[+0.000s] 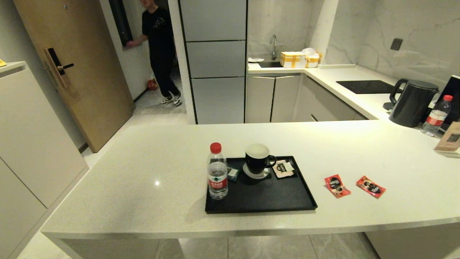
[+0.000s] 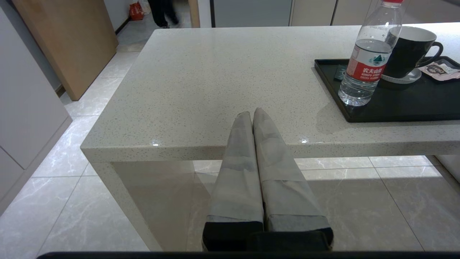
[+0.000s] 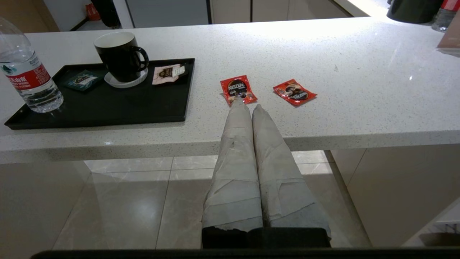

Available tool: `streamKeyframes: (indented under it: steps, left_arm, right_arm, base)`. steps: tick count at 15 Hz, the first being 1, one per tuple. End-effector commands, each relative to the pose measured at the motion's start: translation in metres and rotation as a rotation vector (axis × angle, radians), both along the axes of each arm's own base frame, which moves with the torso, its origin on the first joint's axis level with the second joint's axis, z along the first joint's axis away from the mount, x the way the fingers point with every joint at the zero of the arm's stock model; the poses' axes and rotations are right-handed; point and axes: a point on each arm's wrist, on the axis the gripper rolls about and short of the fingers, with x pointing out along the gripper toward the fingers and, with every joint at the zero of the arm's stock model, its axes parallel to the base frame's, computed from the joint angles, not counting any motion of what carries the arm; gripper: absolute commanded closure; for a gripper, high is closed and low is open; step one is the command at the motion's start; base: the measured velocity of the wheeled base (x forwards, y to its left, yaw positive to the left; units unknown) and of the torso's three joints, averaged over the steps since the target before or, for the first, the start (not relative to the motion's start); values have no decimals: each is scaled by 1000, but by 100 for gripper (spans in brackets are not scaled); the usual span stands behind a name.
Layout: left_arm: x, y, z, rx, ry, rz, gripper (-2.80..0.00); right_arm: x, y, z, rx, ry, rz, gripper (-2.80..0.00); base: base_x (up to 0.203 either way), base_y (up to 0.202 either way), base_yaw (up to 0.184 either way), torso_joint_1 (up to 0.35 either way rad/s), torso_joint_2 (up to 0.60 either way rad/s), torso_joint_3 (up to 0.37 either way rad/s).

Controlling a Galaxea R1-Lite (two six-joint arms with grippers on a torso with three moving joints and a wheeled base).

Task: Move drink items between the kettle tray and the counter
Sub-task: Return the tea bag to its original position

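Head view: two red foil sachets (image 1: pixel 337 185) (image 1: pixel 370 186) lie flat on the counter (image 1: pixel 143 180), just right of the black tray (image 1: pixel 258 201) holding bottle (image 1: pixel 217 171), mug (image 1: pixel 257 160) and cream sachet (image 1: pixel 283 168). Left gripper (image 2: pixel 252 113) and right gripper (image 3: pixel 247 107) are both clenched empty, short of the counter edge.

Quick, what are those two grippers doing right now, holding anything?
Left gripper: closed, holding nothing.
Right gripper: closed, holding nothing.

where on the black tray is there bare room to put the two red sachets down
The tray's near half, in front of the mug and right of the water bottle, is bare. Its far edge is crowded: teal packet, mug on its coaster, cream sachet. Both red sachets lie on the counter right of the tray.
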Motion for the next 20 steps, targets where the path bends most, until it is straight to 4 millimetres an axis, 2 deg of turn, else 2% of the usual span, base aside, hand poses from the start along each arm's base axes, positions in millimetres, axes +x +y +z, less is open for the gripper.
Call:
streamKeyframes:
  steps: [1, 20]
  left_arm:
    - [0, 0, 0, 0, -1, 0, 0]
    - [0, 0, 0, 0, -1, 0, 0]
  right_arm:
    - [0, 0, 0, 0, 0, 1, 0]
    - [0, 0, 0, 0, 0, 2, 0]
  base:
    - [0, 0, 0, 0, 0, 0]
    - [0, 0, 0, 0, 0, 0]
